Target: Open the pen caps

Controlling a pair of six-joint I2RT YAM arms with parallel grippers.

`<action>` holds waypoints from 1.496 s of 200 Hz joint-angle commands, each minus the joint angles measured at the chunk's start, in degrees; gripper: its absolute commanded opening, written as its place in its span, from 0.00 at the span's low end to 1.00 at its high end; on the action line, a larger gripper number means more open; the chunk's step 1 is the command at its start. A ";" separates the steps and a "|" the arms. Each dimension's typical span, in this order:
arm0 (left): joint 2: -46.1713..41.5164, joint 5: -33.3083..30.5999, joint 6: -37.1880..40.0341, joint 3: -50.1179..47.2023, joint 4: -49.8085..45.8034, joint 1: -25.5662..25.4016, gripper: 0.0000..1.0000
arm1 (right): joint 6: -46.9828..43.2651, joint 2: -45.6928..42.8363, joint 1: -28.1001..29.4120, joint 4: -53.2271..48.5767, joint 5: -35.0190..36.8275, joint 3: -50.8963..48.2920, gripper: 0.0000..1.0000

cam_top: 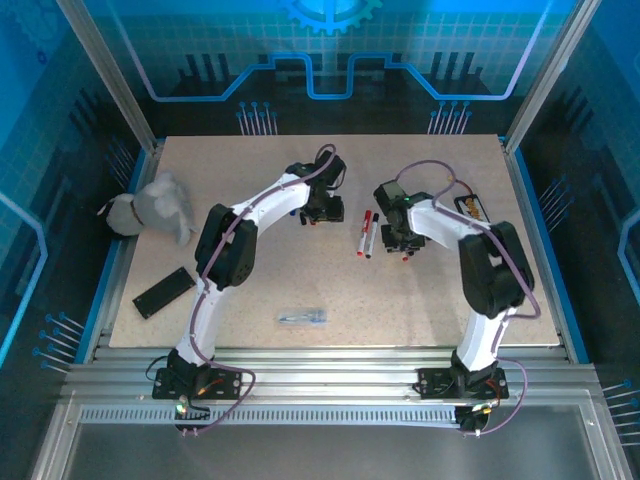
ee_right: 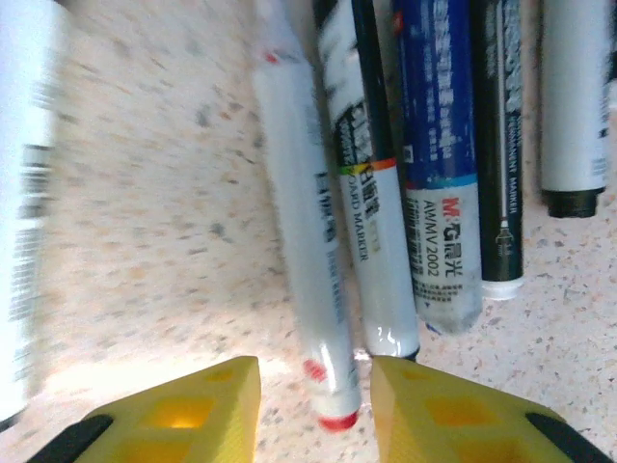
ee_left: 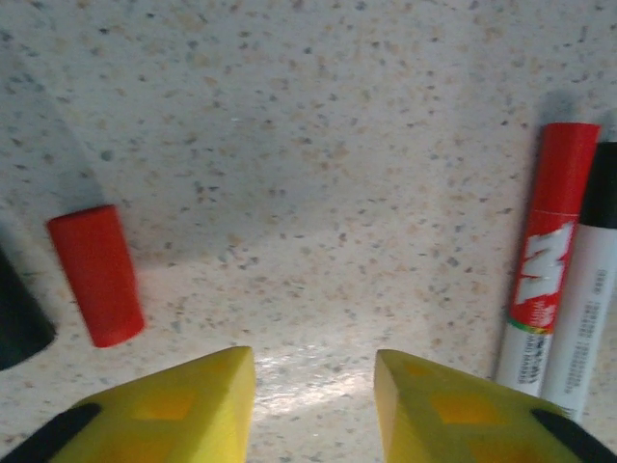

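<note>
On the speckled table both grippers stand open: the left gripper over bare tabletop, the right gripper with the red end of one pen between its fingers, beside more pens. A loose red cap lies left of the left gripper.

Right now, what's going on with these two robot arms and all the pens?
Two arms are working on uncapping marker pens. The left gripper is open above bare table, with a loose red cap on one side and two pens on the other. The right gripper is also open, low over a row of pens, its fingers either side of the red end of a white pen. Neither holds anything.
</note>
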 commanded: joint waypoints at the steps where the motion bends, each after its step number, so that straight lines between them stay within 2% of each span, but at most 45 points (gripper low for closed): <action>1: -3.28 2.96 -1.20 0.14 2.66 -1.24 0.43 | 2.21 -11.16 0.32 8.44 -11.43 -5.59 0.41; 13: -2.88 3.60 -1.42 0.45 3.57 -1.83 0.45 | 4.24 -16.00 0.42 14.80 -17.00 -9.80 0.47; 23: -2.10 3.58 -1.52 1.37 3.78 -2.25 0.45 | 6.02 -18.65 0.62 17.95 -18.70 -12.08 0.49; 73: 4.93 3.62 -0.77 11.14 1.16 -4.03 0.46 | 7.32 -21.86 0.94 17.44 -17.22 -14.14 0.49; 131: 12.26 0.82 0.64 21.70 -3.04 -5.59 0.44 | 8.03 -23.79 0.04 17.64 -16.46 -16.09 0.47; 187: 14.02 -3.35 3.14 22.63 -3.60 -7.70 0.44 | 7.89 -25.05 -1.32 18.04 -17.24 -17.57 0.46; 247: 16.30 -5.08 3.06 23.22 -4.42 -7.94 0.44 | 7.93 -25.49 -2.25 18.66 -18.22 -18.30 0.45; 287: 18.36 -5.85 3.07 25.23 -5.18 -7.96 0.41 | 7.91 -25.40 -2.57 18.81 -18.56 -18.56 0.44; 299: 18.93 -6.02 3.04 25.75 -5.54 -7.97 0.37 | 7.93 -25.39 -2.65 18.87 -18.53 -18.64 0.44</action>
